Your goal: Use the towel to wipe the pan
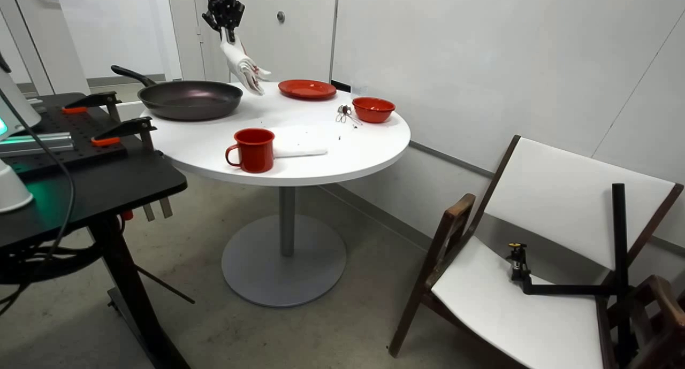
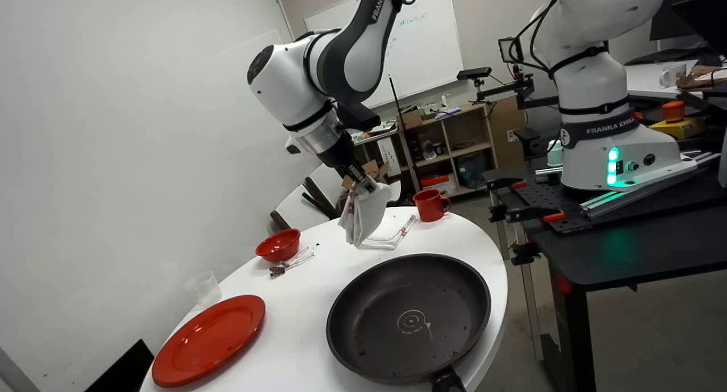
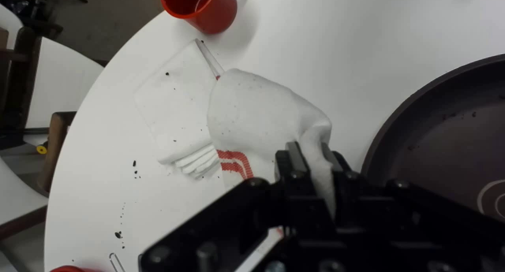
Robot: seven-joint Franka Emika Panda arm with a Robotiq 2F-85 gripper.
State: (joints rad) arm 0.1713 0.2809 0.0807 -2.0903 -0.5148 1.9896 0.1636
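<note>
– What does your gripper (image 3: 311, 155) have?

– It is clamped on the white towel (image 3: 268, 110): you can see a fold of it squeezed between the two fingers (image 3: 296, 157), the rest hanging loose.

– And where is that towel, compared with your pan (image 2: 412, 318)?

– Above the round table (image 1: 364, 144), apart from the pan. In an exterior view you find it to the pan's right, its loose end slanting down to the right. Whether that end touches the table, I can't tell you.

– How does your pan sit?

– Flat on the left part of the table there, its handle (image 1: 132, 74) pointing to the far left. You can make out dark specks (image 3: 411, 147) inside it.

– You also have a folded cloth (image 3: 177, 102) lying on the table, don't you?

– Yes, just beside the red mug (image 1: 254, 151), which stands upright at the near side. You've got dark crumbs (image 3: 118, 235) on the cloth and the table.

– And farther off?

– Your red plate (image 1: 307, 89) lies on the far side, right of the towel. The red bowl (image 1: 373, 110) is on the right, with a thin wire thing (image 1: 344, 110) just to its left and a clear cup (image 2: 205, 290) beyond it.
</note>
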